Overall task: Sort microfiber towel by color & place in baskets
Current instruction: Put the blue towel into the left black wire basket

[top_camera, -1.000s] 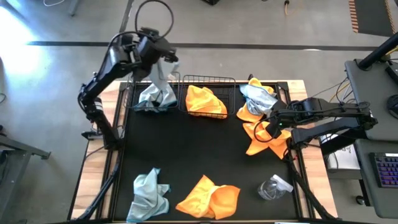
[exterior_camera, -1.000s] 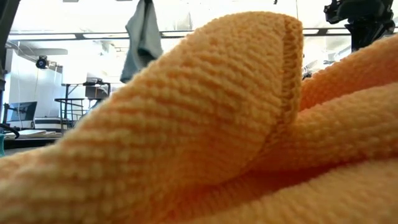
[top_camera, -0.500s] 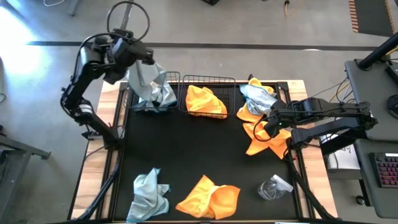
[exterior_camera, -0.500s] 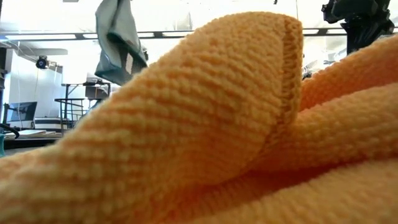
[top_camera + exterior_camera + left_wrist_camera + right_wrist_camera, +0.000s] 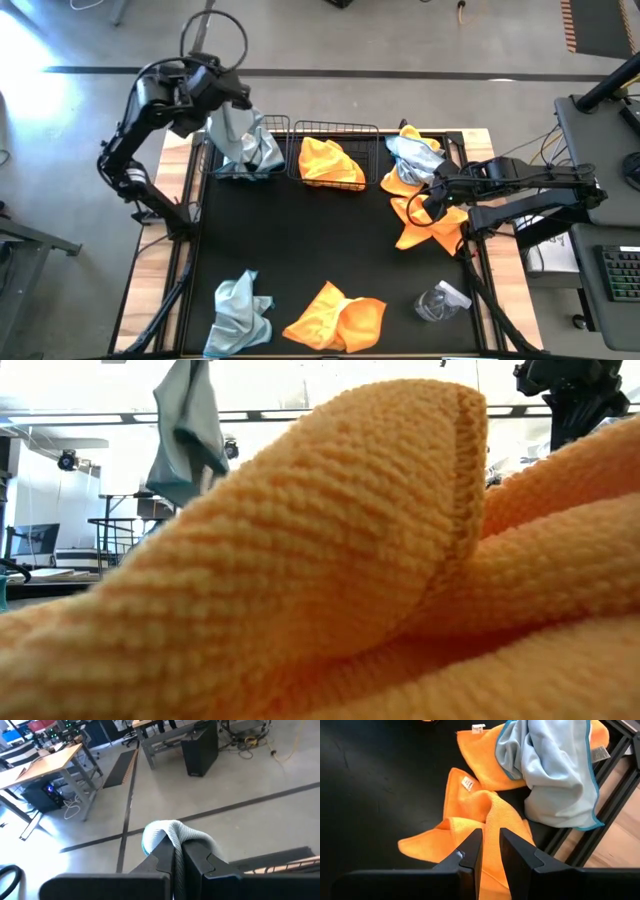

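Observation:
My left gripper (image 5: 226,95) is raised above the left wire basket (image 5: 212,172) at the far left and is shut on a pale blue-grey towel (image 5: 240,135), which hangs over another blue-grey cloth (image 5: 262,158) in that basket. The low view shows the hanging towel (image 5: 188,430) behind an orange cloth. The neighbouring basket (image 5: 340,127) holds an orange towel (image 5: 330,160). My right gripper (image 5: 422,205) is low at the right edge, slightly open above an orange towel (image 5: 432,225) that lies on the mat. My left gripper pinches a bunched fold of the blue-grey towel (image 5: 172,831) between its two fingers, and the fold bulges out past the fingertips. The rest hangs slack below the gripper, lifted off the table. My right gripper has nothing between its two fingers (image 5: 474,845), coming from the table's right side and slanting down. The towel lies spread on the mat below them.
A blue-grey towel (image 5: 415,155) lies on another orange one (image 5: 398,183) at the far right. Near the front edge are a blue-grey towel (image 5: 240,310), an orange towel (image 5: 340,318) and a clear spray bottle (image 5: 440,300). The mat's middle (image 5: 320,240) is bare.
My left gripper has swung with the hanging blue-grey towel toward the table's left edge, then come back a little toward the right. The towel has swayed below it and stayed lifted. The right arm has kept nearly still.

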You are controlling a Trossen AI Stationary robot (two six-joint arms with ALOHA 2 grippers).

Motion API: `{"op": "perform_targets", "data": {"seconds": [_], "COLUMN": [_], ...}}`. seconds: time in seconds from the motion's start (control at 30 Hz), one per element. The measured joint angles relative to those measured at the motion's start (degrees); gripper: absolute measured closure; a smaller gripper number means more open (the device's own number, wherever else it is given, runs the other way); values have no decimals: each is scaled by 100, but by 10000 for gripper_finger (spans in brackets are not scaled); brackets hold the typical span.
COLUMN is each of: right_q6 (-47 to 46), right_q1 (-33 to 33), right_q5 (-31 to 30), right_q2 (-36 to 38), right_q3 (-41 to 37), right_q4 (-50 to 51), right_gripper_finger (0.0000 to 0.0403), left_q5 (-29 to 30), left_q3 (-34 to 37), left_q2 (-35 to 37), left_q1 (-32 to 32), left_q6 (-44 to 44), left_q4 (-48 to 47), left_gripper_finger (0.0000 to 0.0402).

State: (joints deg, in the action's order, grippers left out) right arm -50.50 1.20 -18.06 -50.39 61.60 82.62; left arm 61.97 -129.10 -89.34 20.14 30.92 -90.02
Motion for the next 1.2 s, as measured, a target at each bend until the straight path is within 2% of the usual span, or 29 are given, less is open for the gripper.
{"op": "perform_targets", "data": {"seconds": [0.23, 0.67, 0.83, 1.1, 1.2], "right_q6": [7, 55, 82, 33, 30], "right_q1": [0, 1, -1, 0, 1], "right_q5": [-1, -1, -1, 0, 0], "right_q2": [0, 0, 0, 0, -2], "right_q3": [0, 0, 0, 0, 0], "right_q4": [-25, -52, -70, -93, -109], "right_gripper_finger": [344, 344, 344, 344, 344], "left_q5": [-14, -151, -355, -656, -1209], "left_q3": [1112, 3053, 3454, 3549, 3525], "left_q2": [225, 1260, 1483, 1513, 1513], "left_q1": [17, 31, 32, 34, 135], "left_q6": [546, 1792, 1763, 1686, 1329], "left_q4": [4, 195, 529, 556, 557], "left_gripper_finger": [401, 399, 375, 317, 300]}}
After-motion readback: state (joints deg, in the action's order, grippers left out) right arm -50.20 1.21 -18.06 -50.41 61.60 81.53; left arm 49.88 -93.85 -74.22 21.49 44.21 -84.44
